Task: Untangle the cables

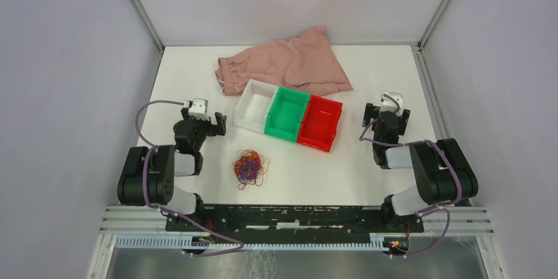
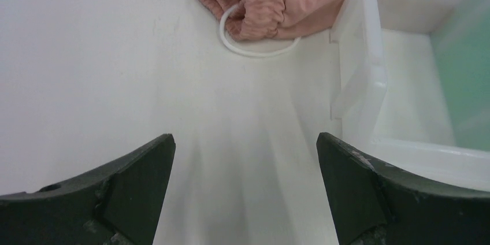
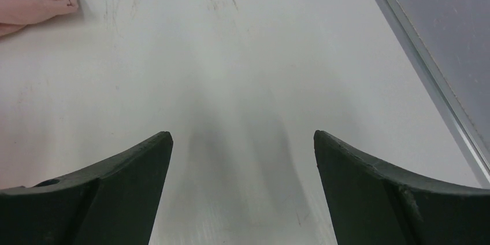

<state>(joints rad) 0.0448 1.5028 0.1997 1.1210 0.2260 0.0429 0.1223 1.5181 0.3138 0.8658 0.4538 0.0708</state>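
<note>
Both tools are spread wide, nothing in either. Cables (image 1: 249, 168): one tangled clump of red, orange-yellow and dark blue-purple strands, lying loose on the tabletop (image 1: 342, 174) toward the near edge, between the two arms and closer to the left one, apart from the bins. Neither tool touches it. Left tool (image 1: 219, 125) is beside and beyond the clump, just left of the white bin (image 1: 255, 104). Its wrist view has bare white surface between the fingers, that bin's wall close ahead on the right, and the pink shorts (image 1: 286, 65) further ahead with a white drawstring (image 2: 254, 48) looping out of the waistband. Right tool (image 1: 386, 113) is at the far right, well apart from the clump, right of the red bin (image 1: 320, 123). Its wrist view shows bare tabletop, a corner of the shorts at top left and the grey side wall with its metal edge at top right. Bins sit in a touching row, white, green bin (image 1: 287, 114), red, angled across mid-table. The shorts lie crumpled behind them, against the white bin's back edge.
</note>
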